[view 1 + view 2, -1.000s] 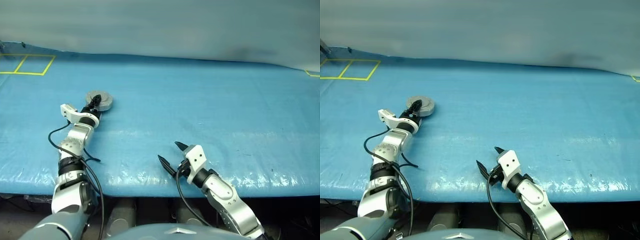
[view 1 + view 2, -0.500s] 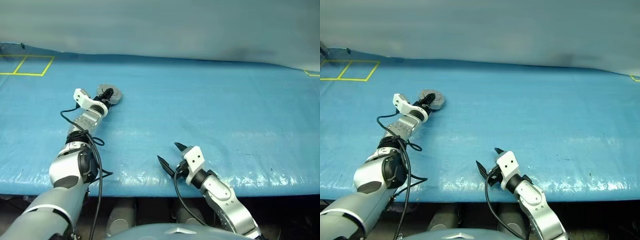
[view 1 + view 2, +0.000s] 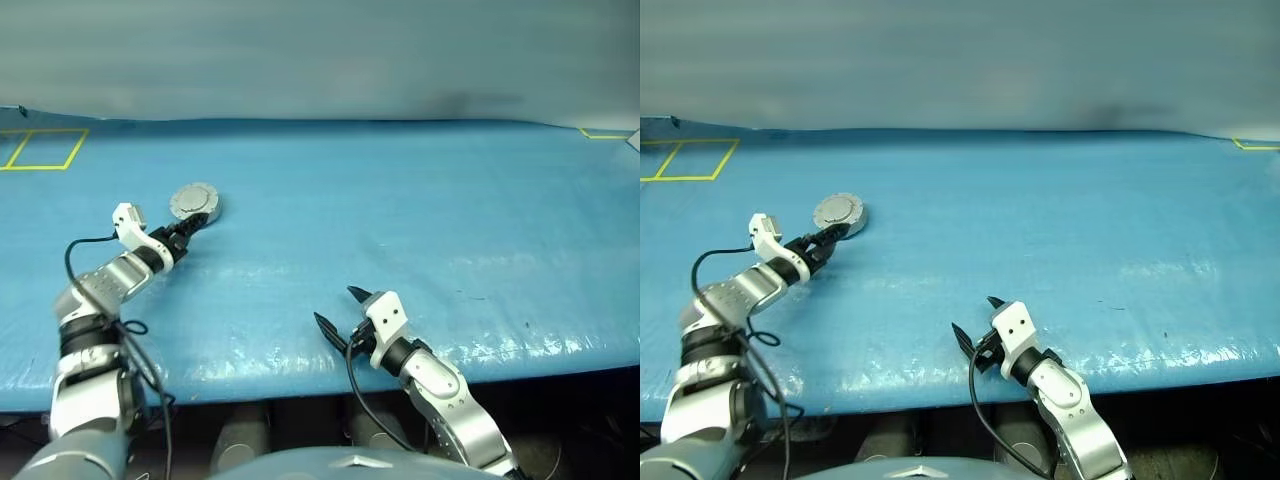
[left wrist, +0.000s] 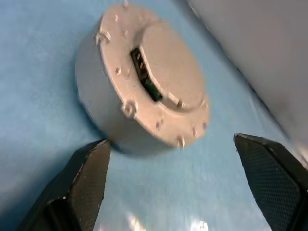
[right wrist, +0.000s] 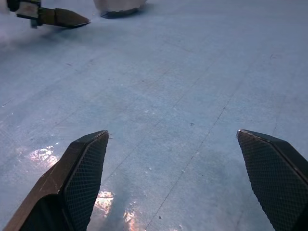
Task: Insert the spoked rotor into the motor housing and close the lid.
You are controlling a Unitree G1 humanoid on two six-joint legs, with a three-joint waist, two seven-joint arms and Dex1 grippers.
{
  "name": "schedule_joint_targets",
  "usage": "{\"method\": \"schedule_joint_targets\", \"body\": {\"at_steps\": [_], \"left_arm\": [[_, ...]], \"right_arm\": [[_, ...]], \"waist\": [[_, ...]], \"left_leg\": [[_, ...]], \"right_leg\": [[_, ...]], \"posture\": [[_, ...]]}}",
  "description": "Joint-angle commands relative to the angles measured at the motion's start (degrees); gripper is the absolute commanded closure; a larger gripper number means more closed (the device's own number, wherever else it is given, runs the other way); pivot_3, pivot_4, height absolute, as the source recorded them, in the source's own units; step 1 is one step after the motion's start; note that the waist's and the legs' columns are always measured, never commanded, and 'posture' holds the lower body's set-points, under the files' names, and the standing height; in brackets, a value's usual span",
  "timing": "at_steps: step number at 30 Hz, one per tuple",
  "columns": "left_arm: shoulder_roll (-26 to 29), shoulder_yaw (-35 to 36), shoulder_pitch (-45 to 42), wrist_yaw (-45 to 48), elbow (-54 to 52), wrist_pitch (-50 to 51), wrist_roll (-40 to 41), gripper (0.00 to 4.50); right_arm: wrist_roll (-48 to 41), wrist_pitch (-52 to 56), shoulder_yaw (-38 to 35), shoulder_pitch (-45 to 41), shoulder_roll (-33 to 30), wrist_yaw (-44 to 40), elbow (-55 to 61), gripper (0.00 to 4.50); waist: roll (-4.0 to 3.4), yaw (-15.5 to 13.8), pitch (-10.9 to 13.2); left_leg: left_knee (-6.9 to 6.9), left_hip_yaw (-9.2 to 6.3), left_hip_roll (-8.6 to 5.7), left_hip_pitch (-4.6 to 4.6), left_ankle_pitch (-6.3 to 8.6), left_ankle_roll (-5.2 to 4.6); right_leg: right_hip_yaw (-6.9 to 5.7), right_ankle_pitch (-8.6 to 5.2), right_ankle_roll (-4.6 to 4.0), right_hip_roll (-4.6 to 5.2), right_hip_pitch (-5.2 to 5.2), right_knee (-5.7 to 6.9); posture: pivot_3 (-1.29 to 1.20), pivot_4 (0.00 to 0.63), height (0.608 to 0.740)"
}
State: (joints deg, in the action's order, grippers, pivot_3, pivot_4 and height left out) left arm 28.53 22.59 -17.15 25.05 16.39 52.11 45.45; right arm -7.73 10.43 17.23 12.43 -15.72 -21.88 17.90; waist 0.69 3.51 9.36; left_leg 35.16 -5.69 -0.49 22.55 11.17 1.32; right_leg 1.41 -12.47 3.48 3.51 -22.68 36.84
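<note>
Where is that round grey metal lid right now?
The lid sits closed on the motor housing, on the blue table's left side, just beyond the open left gripper.

Lid [image 4: 159, 82] matt grey cast metal; table cover [image 3: 420, 220] glossy blue plastic sheet; pincer fingers [image 5: 82, 183] black, cross-hatched.

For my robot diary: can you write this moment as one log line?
left claw: open, just short of lid | lid: on motor housing | right claw: open, holding nothing
</note>
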Motion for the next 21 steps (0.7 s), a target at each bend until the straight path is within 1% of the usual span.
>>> {"method": "schedule_joint_targets", "body": {"at_steps": [1, 2, 4, 5, 8, 10, 13, 15, 18, 21], "left_arm": [[1.1, -8.5, 10.4, 1.8, -13.8, 0.7, -4.4, 0.03], [1.6, -11.3, 13.9, 2.2, -19.0, -3.9, -8.0, 0.03], [1.2, -16.1, 20.2, 4.8, -26.1, -21.6, -17.8, 0.03], [0.6, -17.8, 22.5, 4.7, -28.5, -27.9, -21.7, 0.03], [-3.9, -19.7, 26.8, 1.0, -32.4, -39.5, -27.9, 0.03], [-6.8, -21.1, 29.4, -1.0, -32.6, -47.2, -32.2, 0.03], [-8.9, -22.5, 31.8, -1.7, -31.1, -54.1, -36.0, 0.03], [-10.4, -22.3, 32.3, -3.0, -30.2, -56.2, -36.9, 0.03], [-12.1, -22.0, 32.7, -4.9, -28.9, -58.6, -38.7, 0.03], [-12.8, -22.3, 32.7, -4.4, -28.0, -60.1, -38.5, 0.03]], "right_arm": [[-2.2, -1.3, -2.3, -0.6, 1.2, -0.6, 0.1, 0.0], [-2.3, -1.5, -2.9, -0.8, 1.6, -0.5, -0.1, 0.0], [-3.5, -1.6, -4.2, -0.9, 2.0, -1.0, -0.4, 0.0], [-3.9, -1.9, -4.7, -0.7, 2.0, -1.5, -0.6, 0.0], [-2.7, -4.4, -5.7, 0.1, 1.6, -1.5, -0.7, 0.0], [-3.1, -4.3, -6.7, 0.8, 1.4, -1.4, -0.4, 0.0], [-3.2, -4.4, -7.7, 1.7, 1.3, -1.2, -0.1, 0.0], [-3.4, -4.1, -8.1, 2.2, 1.5, -1.3, 0.0, 0.0], [-3.1, -4.2, -8.5, 2.4, 1.7, -1.1, -0.5, 0.0], [-3.9, -3.9, -9.0, 2.0, 2.7, -0.7, -0.8, 0.0]], "waist": [[-0.06, -0.5, -0.1], [-0.17, -0.9, -0.2], [-0.39, -1.4, -0.3], [-0.39, -1.5, -0.3], [-0.22, -2.8, -0.3], [-0.17, -3.0, -0.3], [-0.16, -3.0, -0.3], [-0.17, -2.9, -0.3], [-0.17, -2.8, -0.3], [-0.14, -2.8, -0.3]], "left_leg": [[0.01, -0.01, 0.03, -0.01, 0.02, 0.03], [0.01, -0.03, 0.06, 0.0, 0.04, 0.06], [0.01, -0.01, 0.16, 0.0, 0.13, 0.21], [0.0, 0.08, 0.16, 0.02, 0.21, 0.32], [0.03, 0.19, 0.13, 0.27, 0.19, 0.25], [0.09, 0.18, 0.11, 0.5, 0.06, 0.03], [0.1, 0.25, 0.02, 0.73, 0.05, 0.01], [0.12, 0.23, 0.05, 0.94, 0.03, -0.01], [0.11, 0.22, 0.06, 0.95, 0.03, -0.01], [0.13, 0.23, 0.05, 0.96, 0.03, -0.02]], "right_leg": [[0.0, -0.03, -0.02, 0.0, -0.03, 0.01], [0.0, -0.04, -0.04, 0.01, -0.04, 0.01], [0.04, -0.05, -0.04, 0.1, -0.15, -0.02], [0.13, -0.06, -0.03, 0.17, -0.12, -0.03], [0.19, -0.05, -0.03, 0.22, -0.27, -0.06], [0.15, -0.05, -0.02, 0.21, -0.73, -0.06], [0.14, -0.04, -0.02, 0.13, -0.73, -0.03], [0.12, -0.03, -0.02, 0.01, -0.96, 0.01], [0.07, -0.04, -0.02, -0.02, -0.97, 0.02], [0.06, -0.04, -0.01, -0.02, -0.96, 0.01]], "posture": [[0.0, 0.15, 0.74], [0.0, 0.15, 0.74], [0.0, 0.15, 0.74], [0.0, 0.15, 0.74], [0.0, 0.15, 0.74], [0.0, 0.15, 0.74], [0.0, 0.15, 0.74], [0.0, 0.15, 0.74], [0.0, 0.15, 0.74], [0.0, 0.15, 0.74]]}}
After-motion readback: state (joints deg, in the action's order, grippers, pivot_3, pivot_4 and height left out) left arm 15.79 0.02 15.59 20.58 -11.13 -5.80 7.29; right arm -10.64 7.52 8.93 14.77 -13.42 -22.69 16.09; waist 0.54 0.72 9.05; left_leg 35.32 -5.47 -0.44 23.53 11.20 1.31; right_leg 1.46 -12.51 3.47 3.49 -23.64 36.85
